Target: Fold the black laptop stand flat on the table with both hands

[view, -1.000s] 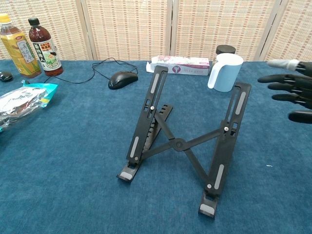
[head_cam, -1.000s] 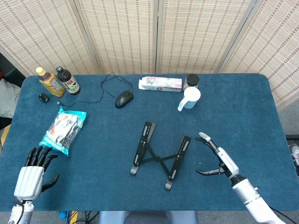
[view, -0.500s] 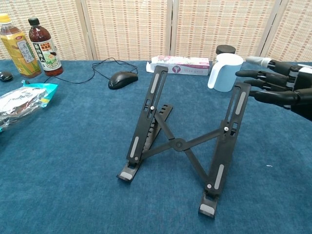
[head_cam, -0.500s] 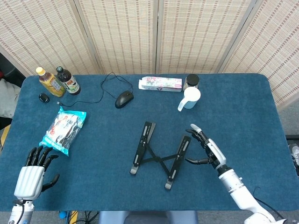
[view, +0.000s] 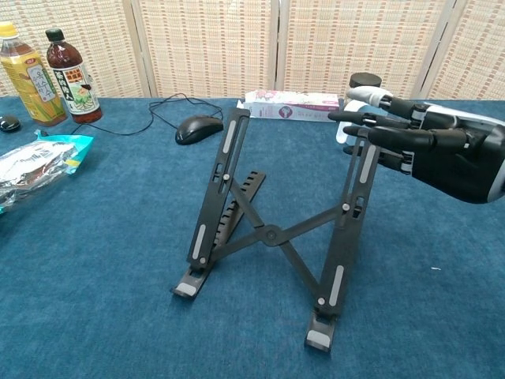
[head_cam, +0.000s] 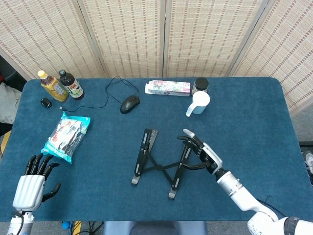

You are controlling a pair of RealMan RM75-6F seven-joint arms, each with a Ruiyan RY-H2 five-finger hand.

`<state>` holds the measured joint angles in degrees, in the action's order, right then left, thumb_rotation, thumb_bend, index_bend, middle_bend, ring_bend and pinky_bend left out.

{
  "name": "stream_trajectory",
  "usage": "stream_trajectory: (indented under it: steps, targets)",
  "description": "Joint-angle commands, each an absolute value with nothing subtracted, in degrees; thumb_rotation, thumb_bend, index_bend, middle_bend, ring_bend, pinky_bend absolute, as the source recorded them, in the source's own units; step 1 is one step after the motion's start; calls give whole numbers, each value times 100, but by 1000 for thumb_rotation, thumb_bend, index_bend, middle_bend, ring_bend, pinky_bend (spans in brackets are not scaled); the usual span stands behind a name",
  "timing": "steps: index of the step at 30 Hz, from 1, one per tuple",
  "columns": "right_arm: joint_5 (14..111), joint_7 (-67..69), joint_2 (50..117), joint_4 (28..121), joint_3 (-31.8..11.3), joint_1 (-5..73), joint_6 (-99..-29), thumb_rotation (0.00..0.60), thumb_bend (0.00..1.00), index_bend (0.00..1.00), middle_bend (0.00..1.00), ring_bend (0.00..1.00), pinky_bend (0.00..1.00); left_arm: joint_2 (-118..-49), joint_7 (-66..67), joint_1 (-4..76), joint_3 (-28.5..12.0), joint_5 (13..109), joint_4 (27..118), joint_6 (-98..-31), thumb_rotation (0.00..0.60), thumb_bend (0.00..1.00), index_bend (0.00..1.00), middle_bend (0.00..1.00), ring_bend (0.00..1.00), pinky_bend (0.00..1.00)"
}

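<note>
Shoved leftward by right hand (view: 442, 154), laptop stand (view: 272, 233) sits upright before mug (head_cam: 198, 104).

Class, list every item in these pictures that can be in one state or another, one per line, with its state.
laptop stand: unfolded, propped up on the table
right hand: fingers spread, touching the stand's right rail
left hand: open, holding nothing
tea bottle: upright, capped
dark bottle: upright, capped
mug: upright
snack bag: lying flat
</note>
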<state>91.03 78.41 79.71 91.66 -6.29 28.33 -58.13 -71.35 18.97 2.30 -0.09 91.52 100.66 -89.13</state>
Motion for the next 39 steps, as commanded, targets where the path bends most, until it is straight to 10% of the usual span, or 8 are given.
stream_trajectory:
  steps: [1,39]
  targets:
    - [9506,8183,7925,9093,-471,2892,-6182,600,0,0,190,15,75,-7116,1937,226,-6,9165,10107,-8920,600,221,283,134,27,24]
    - [11280,7259,7176,10515,1281,3078,-7598,600,0,0,190,15,84,-7161,1904,255,8,9151,10051,-8838,600,222,283,134,27,23]
